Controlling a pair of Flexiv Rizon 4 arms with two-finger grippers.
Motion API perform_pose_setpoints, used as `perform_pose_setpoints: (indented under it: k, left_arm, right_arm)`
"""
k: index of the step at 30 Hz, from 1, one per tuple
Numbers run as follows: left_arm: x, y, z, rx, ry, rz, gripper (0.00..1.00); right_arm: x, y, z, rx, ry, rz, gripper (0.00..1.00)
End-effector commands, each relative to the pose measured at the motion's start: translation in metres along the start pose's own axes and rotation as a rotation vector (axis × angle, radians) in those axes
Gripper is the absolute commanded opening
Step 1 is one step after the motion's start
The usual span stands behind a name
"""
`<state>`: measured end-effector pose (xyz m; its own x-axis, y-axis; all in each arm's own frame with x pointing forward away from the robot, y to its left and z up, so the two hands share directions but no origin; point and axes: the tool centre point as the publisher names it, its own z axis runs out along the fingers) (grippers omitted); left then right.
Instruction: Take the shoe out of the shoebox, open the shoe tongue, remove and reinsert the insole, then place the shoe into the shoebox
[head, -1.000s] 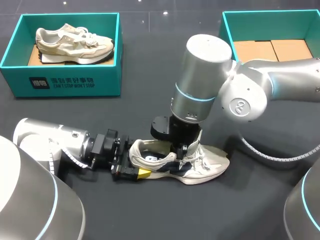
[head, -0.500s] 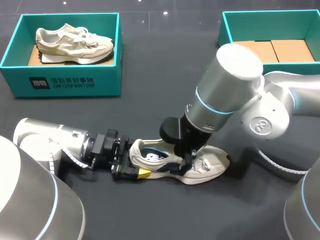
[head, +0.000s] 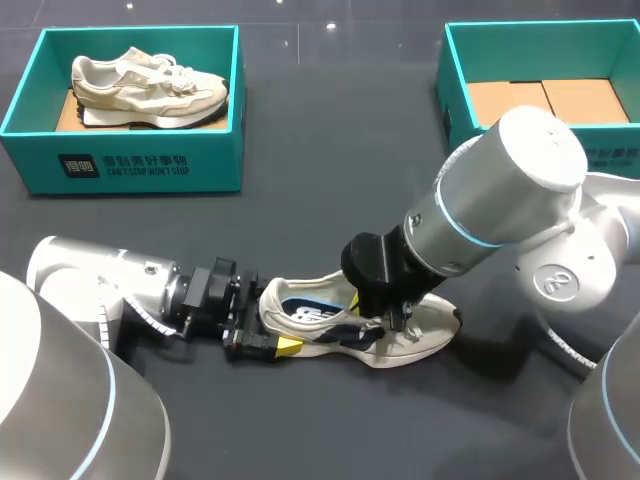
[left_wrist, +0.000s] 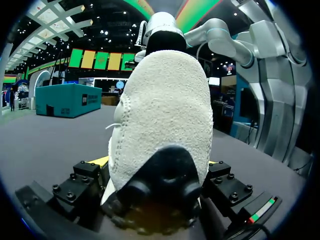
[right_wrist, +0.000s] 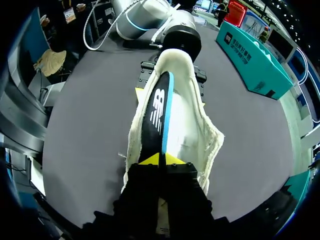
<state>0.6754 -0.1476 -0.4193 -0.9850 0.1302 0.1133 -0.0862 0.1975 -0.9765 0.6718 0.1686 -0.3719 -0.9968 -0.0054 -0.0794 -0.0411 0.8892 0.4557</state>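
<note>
A cream and white sneaker (head: 420, 335) lies on its sole on the dark table, toe to the right. My left gripper (head: 268, 335) comes in from the left and clamps the heel (left_wrist: 165, 115) between its widely spread fingers (left_wrist: 100, 161). My right gripper (head: 375, 322) reaches down into the shoe's mouth and is shut on the end of the black insole (right_wrist: 156, 115). The insole has a blue edge and stands on edge inside the shoe (right_wrist: 192, 125). The yellow tips of my right gripper (right_wrist: 161, 160) are pressed together on it.
A teal shoebox (head: 120, 160) at the back left holds a second beige sneaker (head: 150, 85). Another teal box (head: 445, 70) with a bare cardboard floor stands at the back right. My right arm's big elbow (head: 520, 190) hangs over the table's right half.
My right arm has leaned over from upright toward the right, and its fingers have closed on the insole. The left arm and the shoe have stayed put.
</note>
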Motion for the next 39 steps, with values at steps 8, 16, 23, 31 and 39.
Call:
perform_pose_setpoints:
  k: [8,16,23,31,39]
  left_arm:
    - [-0.002,0.002,0.000,0.000,-0.001,-0.001,0.00]
    - [-0.002,0.002,0.000,0.000,-0.001,-0.001,0.00]
    - [-0.002,0.002,0.000,0.000,-0.001,-0.001,0.00]
    - [-0.002,0.002,0.000,0.000,-0.001,-0.001,0.00]
    - [-0.002,0.002,0.000,0.000,-0.001,-0.001,0.00]
  right_arm:
    - [-0.006,-0.004,-0.012,-0.050,-0.029,-0.061,0.00]
    - [-0.014,0.006,-0.022,-0.062,-0.037,-0.126,0.00]
    - [-0.019,0.020,-0.027,-0.086,-0.026,-0.219,0.00]
    - [-0.024,0.040,-0.024,-0.083,0.062,-0.296,0.00]
    - [-0.027,0.052,-0.021,-0.069,0.117,-0.330,0.00]
